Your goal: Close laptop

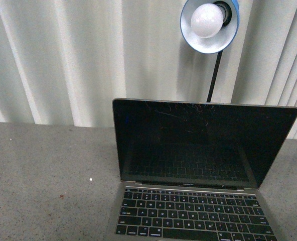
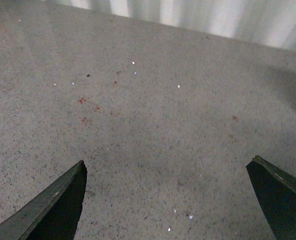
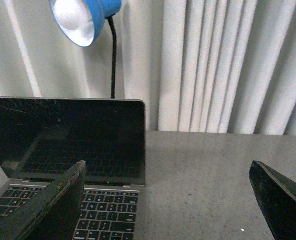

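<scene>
Approach step, nothing touched yet. Laptop (image 1: 203, 143) sits open, lid upright, on the table (image 1: 48, 170) just in front of the lamp (image 1: 208, 25). Left gripper (image 2: 168, 162) and right gripper (image 3: 168, 164) are both spread and empty. Next: hook the lid's top edge, fold it down.

Front view: the laptop (image 1: 203, 165) stood open on the table (image 1: 48, 170), toward 5 o'clock of the scene. Its keyboard (image 1: 193, 213) lay nearest the robot, and its screen (image 1: 198, 143) rose behind the keys at 12 o'clock. The lamp (image 1: 208, 22) hung at 1 o'clock, above and behind the screen, and its stem (image 1: 214, 75) dropped behind the lid's top edge. The curtain (image 1: 63, 60) stood behind the table. Tabletop extended from the laptop toward 9 o'clock.

Left wrist view: the left gripper (image 2: 168, 165) was above the tabletop, fingers well apart.

Right wrist view: the right gripper (image 3: 168, 165), fingers well apart, was on the laptop's near side, by its right-hand edge.
</scene>
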Controlling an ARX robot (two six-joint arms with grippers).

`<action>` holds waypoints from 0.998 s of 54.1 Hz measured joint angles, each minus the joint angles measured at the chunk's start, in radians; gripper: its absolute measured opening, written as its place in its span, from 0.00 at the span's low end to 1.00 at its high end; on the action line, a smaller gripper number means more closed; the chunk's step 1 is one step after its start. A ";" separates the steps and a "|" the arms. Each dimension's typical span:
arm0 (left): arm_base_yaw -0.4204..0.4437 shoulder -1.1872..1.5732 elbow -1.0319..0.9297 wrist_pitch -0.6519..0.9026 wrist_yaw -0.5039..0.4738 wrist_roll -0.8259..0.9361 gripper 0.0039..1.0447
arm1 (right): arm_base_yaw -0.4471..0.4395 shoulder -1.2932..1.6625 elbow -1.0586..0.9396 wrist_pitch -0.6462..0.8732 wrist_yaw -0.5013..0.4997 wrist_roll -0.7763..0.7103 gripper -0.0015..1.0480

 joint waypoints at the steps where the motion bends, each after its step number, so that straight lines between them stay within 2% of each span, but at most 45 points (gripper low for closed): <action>1: 0.003 0.011 0.002 0.020 0.000 -0.002 0.94 | -0.007 0.031 0.000 0.035 -0.010 -0.002 0.93; 4: 0.009 0.050 0.012 0.081 0.003 -0.004 0.94 | -0.040 0.141 0.000 0.159 -0.047 -0.012 0.93; 11: 0.004 0.341 0.050 0.420 0.062 0.020 0.94 | -0.179 0.624 0.088 0.599 -0.156 -0.062 0.93; 13: 0.005 0.399 0.066 0.479 0.072 0.032 0.94 | -0.204 0.729 0.130 0.660 -0.179 -0.068 0.93; 19: 0.017 0.632 0.166 0.670 0.126 0.075 0.94 | -0.249 0.958 0.260 0.717 -0.198 -0.092 0.93; 24: 0.025 0.816 0.268 0.764 0.169 0.121 0.94 | -0.276 1.104 0.378 0.700 -0.211 -0.119 0.93; 29: 0.035 0.955 0.373 0.784 0.214 0.164 0.94 | -0.296 1.199 0.500 0.642 -0.241 -0.157 0.93; 33: 0.046 1.117 0.528 0.781 0.264 0.224 0.94 | -0.304 1.274 0.634 0.577 -0.279 -0.227 0.93; 42: 0.031 1.278 0.780 0.687 0.349 0.354 0.94 | -0.315 1.407 0.861 0.420 -0.362 -0.405 0.93; 54: -0.077 1.394 1.047 0.515 0.477 0.657 0.94 | -0.327 1.566 1.098 0.209 -0.499 -0.703 0.93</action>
